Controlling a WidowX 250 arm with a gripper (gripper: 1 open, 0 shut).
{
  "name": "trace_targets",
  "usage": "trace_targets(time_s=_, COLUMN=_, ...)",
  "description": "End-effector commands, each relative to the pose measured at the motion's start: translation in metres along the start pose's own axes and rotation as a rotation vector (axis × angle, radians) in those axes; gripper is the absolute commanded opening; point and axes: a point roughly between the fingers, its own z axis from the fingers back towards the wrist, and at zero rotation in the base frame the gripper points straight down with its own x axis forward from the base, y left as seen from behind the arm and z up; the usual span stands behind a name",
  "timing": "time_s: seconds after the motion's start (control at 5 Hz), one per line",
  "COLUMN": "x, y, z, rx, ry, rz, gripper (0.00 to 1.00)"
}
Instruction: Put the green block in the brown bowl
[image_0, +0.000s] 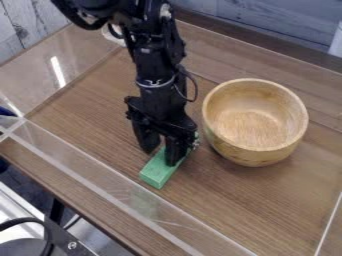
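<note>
The green block (162, 171) lies flat on the wooden table, just left of the brown bowl (254, 121). My gripper (162, 150) points straight down over the block's far end, the right finger over its top and the left finger off its left side. The right fingertip is on or just over the block's top, not down beside it. Whether it presses on the block cannot be told. The block's near half shows in front of the fingers and its far end is behind and to the right of the right finger. The bowl is upright with nothing in it, about a finger's width right of the gripper.
Clear acrylic walls (80, 175) ring the table (94, 110) on the front and left sides. The bowl's rim stands close to the right finger. Bare wood stretches to the left of the block and in front of the bowl.
</note>
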Motion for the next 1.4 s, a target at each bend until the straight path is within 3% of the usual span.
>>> trace_targets(time_s=0.0, x=0.004, y=-0.001, z=0.006, rx=0.005, ry=-0.023, rz=-0.005, gripper=0.0)
trace_targets(time_s=0.4, x=0.006, y=-0.003, z=0.02, rx=0.001, ry=-0.032, rz=0.001, gripper=0.0)
trace_targets(time_s=0.8, x=0.013, y=-0.007, z=0.048, rx=-0.01, ry=-0.072, rz=0.003, gripper=0.0)
trace_targets(time_s=1.0, x=0.013, y=-0.007, z=0.045, rx=-0.01, ry=-0.065, rz=0.002, gripper=1.0)
trace_targets(time_s=1.2, x=0.013, y=-0.007, z=0.042, rx=-0.009, ry=-0.058, rz=0.001, gripper=1.0)
